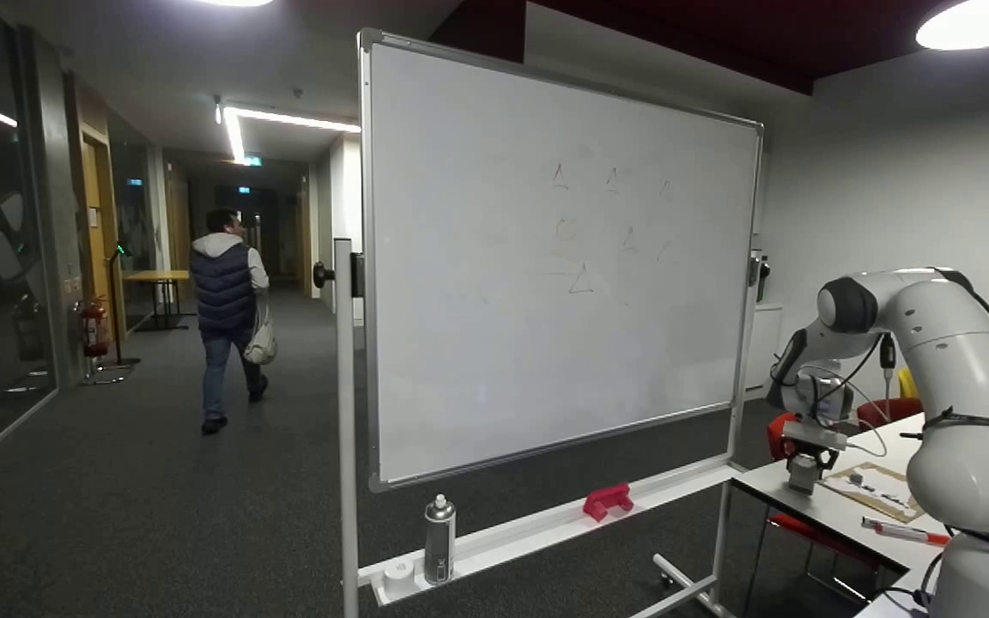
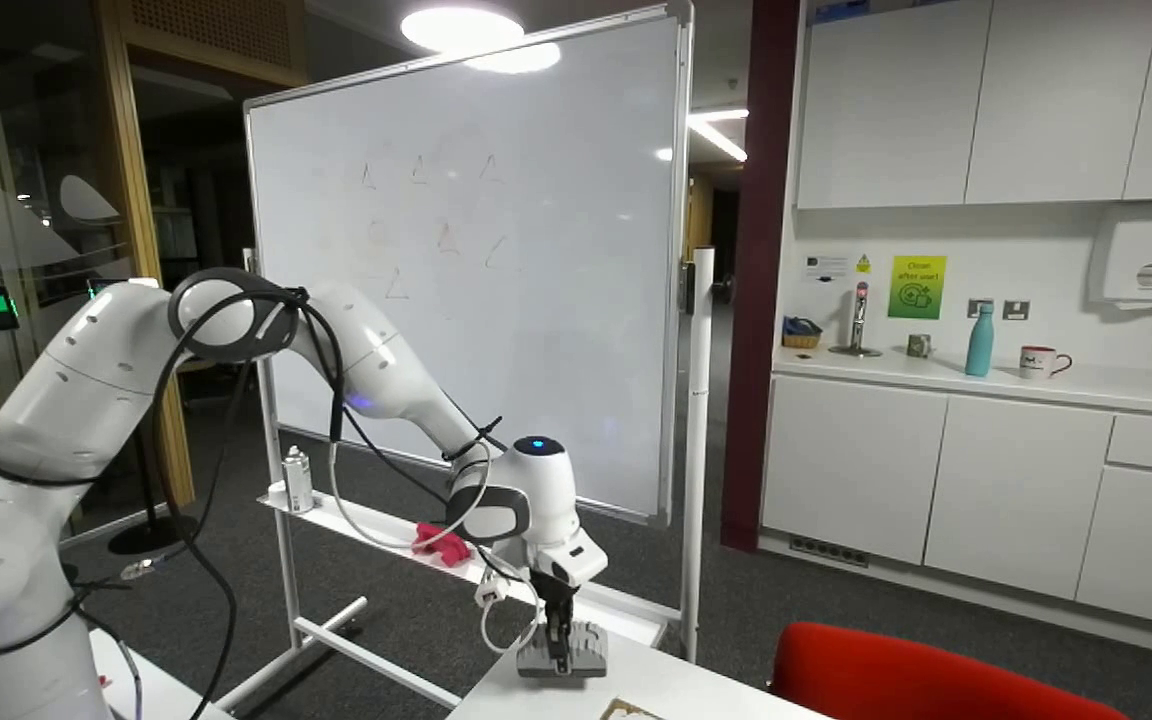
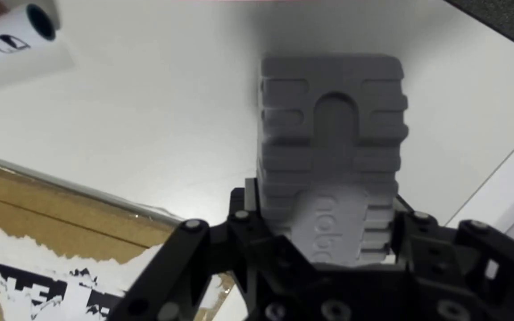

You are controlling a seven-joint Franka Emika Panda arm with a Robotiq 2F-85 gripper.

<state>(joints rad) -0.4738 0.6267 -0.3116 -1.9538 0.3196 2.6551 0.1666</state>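
Note:
A grey ribbed board eraser point(image 3: 335, 147) embossed with "nobo" stretches forward from between the jaws in the wrist view. My gripper point(image 3: 326, 200) is shut on it, its fingers pressed against both long sides. In both exterior views the arm points down at the white table, with the eraser point(image 2: 586, 652) at or just above the tabletop near its edge; whether it touches cannot be told. The gripper point(image 1: 806, 463) covers part of the eraser's top. Behind stands a whiteboard point(image 1: 494, 360) bearing several faint triangles and other marks.
Cardboard point(image 3: 69, 218) with torn paper lies beside the gripper. A white marker point(image 3: 11, 38) rests on the table point(image 3: 150, 111). The whiteboard's ledge carries a spray can point(image 1: 440, 541) and a red holder point(image 1: 608, 501). A red chair point(image 2: 916, 680) stands close by; a person point(image 1: 227, 300) walks behind.

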